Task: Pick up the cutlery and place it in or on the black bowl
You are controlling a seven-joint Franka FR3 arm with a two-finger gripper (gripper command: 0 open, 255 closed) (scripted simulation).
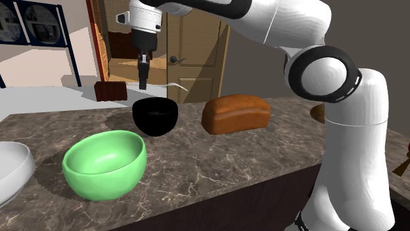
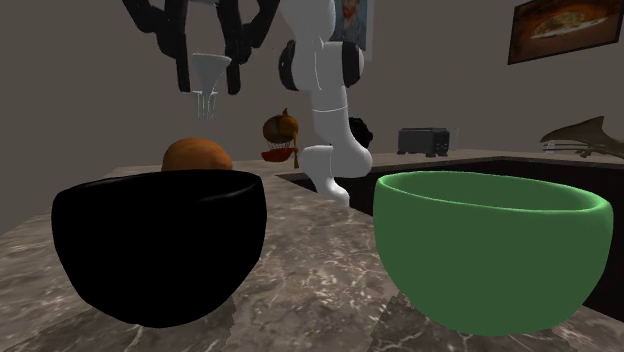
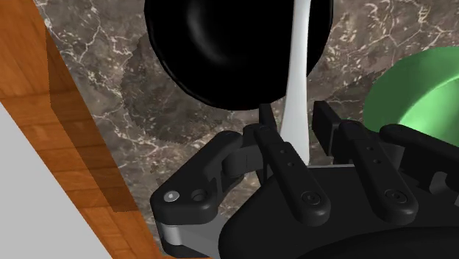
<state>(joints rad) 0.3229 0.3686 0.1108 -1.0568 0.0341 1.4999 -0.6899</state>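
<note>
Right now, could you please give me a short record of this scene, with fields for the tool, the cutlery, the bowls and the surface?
tool: black two-finger tool, shut on the cutlery, raised over the black bowl
cutlery: white piece of cutlery, clasped between the fingers, not yet in the bowl
target: round glossy black bowl, upright on the counter
other bowl: round green bowl, upright, apart from the black one
nearby: brown bread loaf, beside the black bowl
surface: dark veined stone counter
</note>
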